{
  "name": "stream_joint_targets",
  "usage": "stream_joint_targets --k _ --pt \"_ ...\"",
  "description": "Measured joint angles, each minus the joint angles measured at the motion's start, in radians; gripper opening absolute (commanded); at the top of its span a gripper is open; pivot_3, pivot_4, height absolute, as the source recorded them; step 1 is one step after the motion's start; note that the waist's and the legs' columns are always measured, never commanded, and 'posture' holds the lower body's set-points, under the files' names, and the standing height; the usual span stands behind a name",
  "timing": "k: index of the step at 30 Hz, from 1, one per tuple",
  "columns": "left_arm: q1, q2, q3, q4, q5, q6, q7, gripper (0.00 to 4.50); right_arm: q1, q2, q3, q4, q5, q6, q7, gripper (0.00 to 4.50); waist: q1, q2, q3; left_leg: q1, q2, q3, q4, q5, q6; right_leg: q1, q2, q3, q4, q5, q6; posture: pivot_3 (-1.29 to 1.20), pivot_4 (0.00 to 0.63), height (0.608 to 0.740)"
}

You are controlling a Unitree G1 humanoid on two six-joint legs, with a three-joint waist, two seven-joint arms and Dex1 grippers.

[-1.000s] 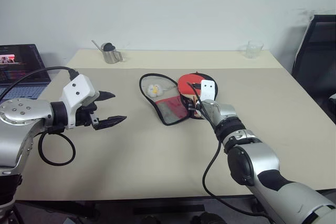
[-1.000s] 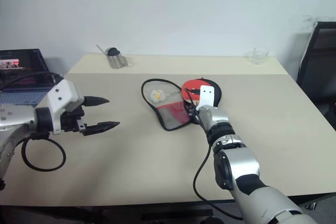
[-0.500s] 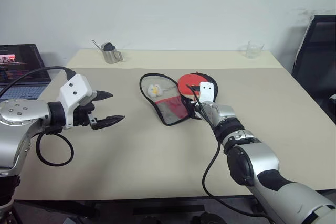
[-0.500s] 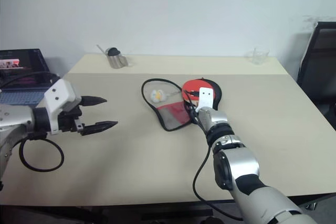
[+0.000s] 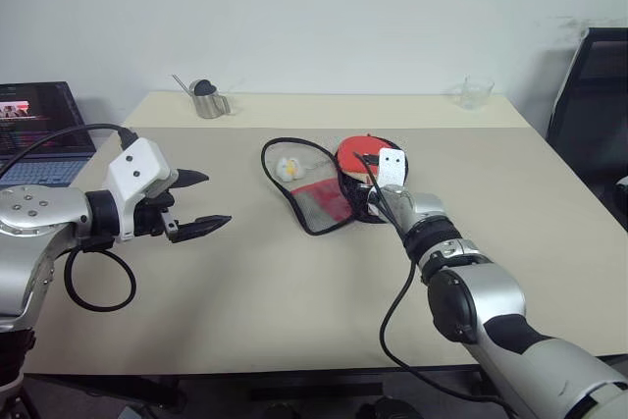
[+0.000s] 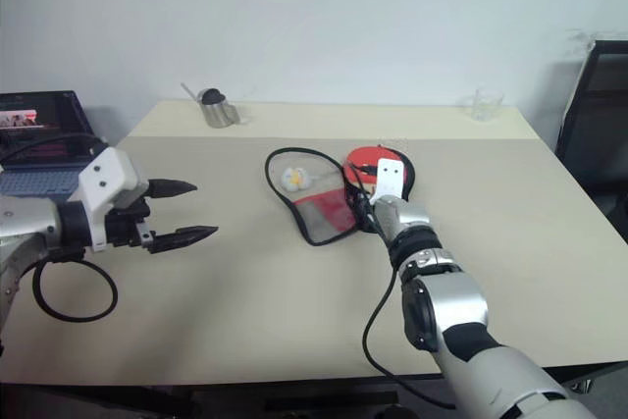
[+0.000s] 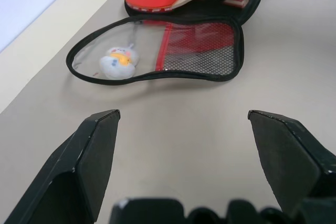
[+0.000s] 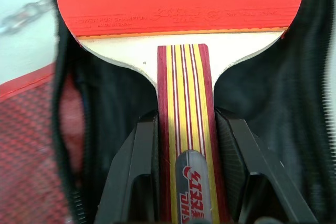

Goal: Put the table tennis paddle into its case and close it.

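Right gripper is clamped on the table tennis paddle by its handle: one black finger on each side of the red-and-yellow striped wood, both touching. Red face sits just beyond the fingertips, pointing away toward the far side of the table.

The paddle lies over the black inner half of the case, which is unzipped and spread flat mid-table. Its red half with the mesh pocket lies just left of the paddle. A small white plush keychain rests inside the outline of the case's left flap.

Left gripper hovers above the table well left of the case, fingers spread wide, nothing between them, tips aimed right toward the case.
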Motion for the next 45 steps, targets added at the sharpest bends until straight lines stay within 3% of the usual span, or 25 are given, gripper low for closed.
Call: stream_joint_targets --k 20,30,38,45 --pt "-0.004 0.0 0.0 0.0 -0.001 -0.001 0.0 4.29 0.0 0.006 0.009 0.0 -0.002 0.0 0.004 1.13 0.0 0.0 0.0 0.0 0.0 0.0 0.0 0.0 0.0 0.0 0.0 0.0 0.0 0.0 0.0 0.0 0.15 0.74" --pt "-0.004 0.0 0.0 -0.007 -0.001 0.002 0.002 4.29 0.0 0.001 0.008 0.0 0.0 -0.002 0.006 4.39 0.0 0.0 0.0 0.0 0.0 0.0 0.0 0.0 0.0 0.0 0.0 0.0 0.0 0.0 0.0 0.0 0.15 0.74" --pt "-0.009 0.0 -0.003 -0.004 0.003 0.002 0.008 4.29 0.0 -0.008 0.005 -0.02 0.004 0.011 0.011 4.45 0.0 0.0 0.0 0.0 0.0 0.0 0.0 0.0 0.0 0.0 0.0 0.0 0.0 0.0 0.0 0.0 0.15 0.74" --pt "-0.098 -0.088 -0.066 0.118 0.087 0.049 0.187 4.29 -0.028 -0.099 0.046 -0.42 0.07 0.281 0.162 4.45 0.003 0.0 0.0 0.0 0.0 0.0 0.0 0.0 0.0 0.0 0.0 0.0 0.0 0.0 0.0 0.0 0.15 0.74"
